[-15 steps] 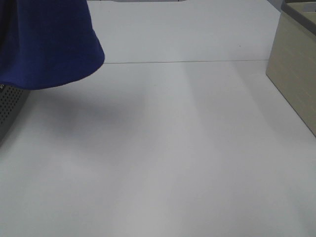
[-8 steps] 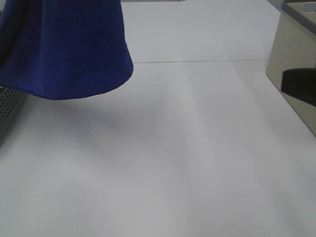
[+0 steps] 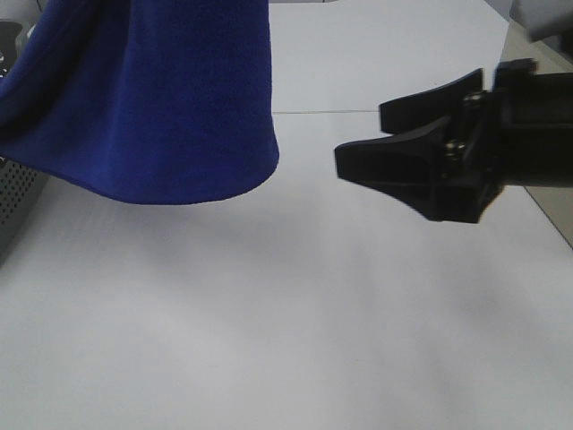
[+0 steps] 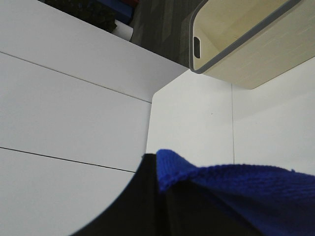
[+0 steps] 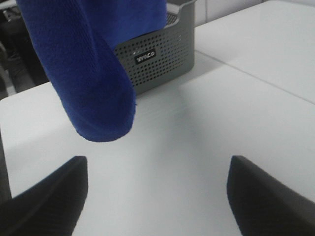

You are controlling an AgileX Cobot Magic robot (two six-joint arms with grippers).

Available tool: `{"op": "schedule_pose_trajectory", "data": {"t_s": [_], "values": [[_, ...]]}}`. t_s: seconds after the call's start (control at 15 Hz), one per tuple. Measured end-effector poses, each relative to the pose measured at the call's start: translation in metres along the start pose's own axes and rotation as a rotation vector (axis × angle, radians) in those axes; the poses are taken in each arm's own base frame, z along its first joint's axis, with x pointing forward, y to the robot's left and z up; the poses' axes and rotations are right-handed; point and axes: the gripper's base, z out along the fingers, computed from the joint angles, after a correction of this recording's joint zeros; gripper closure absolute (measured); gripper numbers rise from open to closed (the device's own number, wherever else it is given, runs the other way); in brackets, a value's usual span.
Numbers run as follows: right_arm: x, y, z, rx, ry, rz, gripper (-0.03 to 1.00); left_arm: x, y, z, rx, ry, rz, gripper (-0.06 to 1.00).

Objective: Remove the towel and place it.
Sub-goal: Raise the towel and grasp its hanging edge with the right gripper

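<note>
So the towel [image 3: 152, 98] is up in the air right now, filling the 10 to 11 o'clock part of the overhead shot. It's a deep royal-blue plush cloth, fuzzy and a bit nubbly, hanging in a big soft drape with a rounded bottom fold. That fold looks like it clears the white table [image 3: 269, 313], with a faint shadow under it. The top of the cloth runs out of the picture.

The left gripper [image 4: 157, 187] has it. In the left wrist view a blue corner with a knitted-looking stitched edge bunches up against the black fingers, so that pincer is clamped on the cloth.

The right gripper [image 3: 360, 136] comes in from 3 o'clock. It's matte black with chunky wedge-shaped fingers spread wide and nothing between them. It points toward the towel, and there's a clear gap between its tips and the hanging edge.

Other stuff: a grey plastic basket [image 5: 157, 54] with a perforated wall full of tiny holes and a small label sits behind the towel. Only a sliver of it shows at 9 o'clock in the overhead shot. There's also a beige bin [image 4: 246, 44] with a faint wood-grain look, a grey rim and an oval handle slot. The table top is smooth, with thin straight seams.
</note>
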Motion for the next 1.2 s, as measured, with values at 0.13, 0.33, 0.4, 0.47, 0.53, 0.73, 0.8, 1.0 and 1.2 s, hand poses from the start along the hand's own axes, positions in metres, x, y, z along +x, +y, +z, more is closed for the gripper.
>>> {"op": "schedule_pose_trajectory", "data": {"t_s": [0.13, 0.33, 0.4, 0.47, 0.53, 0.73, 0.8, 1.0, 1.2], "values": [[0.000, -0.006, 0.031, -0.064, 0.051, -0.004, 0.24, 0.001, -0.002, 0.006, 0.005, 0.003, 0.000, 0.94], [-0.007, -0.012, 0.060, -0.128, 0.059, -0.024, 0.24, 0.001, -0.003, 0.011, 0.006, 0.003, 0.000, 0.94], [-0.011, -0.011, 0.066, -0.158, 0.049, -0.047, 0.24, 0.002, -0.003, 0.011, 0.008, 0.004, 0.000, 0.94], [-0.014, -0.008, 0.073, -0.192, 0.041, -0.066, 0.24, 0.002, -0.004, 0.013, 0.011, 0.005, 0.000, 0.94], [-0.015, -0.004, 0.077, -0.216, 0.039, -0.086, 0.24, 0.002, -0.004, 0.013, 0.011, 0.005, 0.000, 0.94], [-0.015, 0.002, 0.080, -0.242, 0.037, -0.098, 0.35, 0.002, -0.004, 0.013, 0.011, 0.005, 0.000, 0.94], [-0.015, 0.002, 0.080, -0.242, 0.037, -0.098, 0.39, 0.002, -0.004, 0.013, 0.011, 0.005, 0.000, 0.94], [-0.016, 0.005, 0.077, -0.253, 0.063, -0.081, 0.71, 0.002, -0.004, 0.013, 0.011, 0.005, 0.000, 0.94], [-0.028, 0.012, 0.059, -0.208, 0.089, -0.060, 0.92, 0.003, -0.007, 0.021, 0.025, 0.013, 0.000, 0.94]]}}
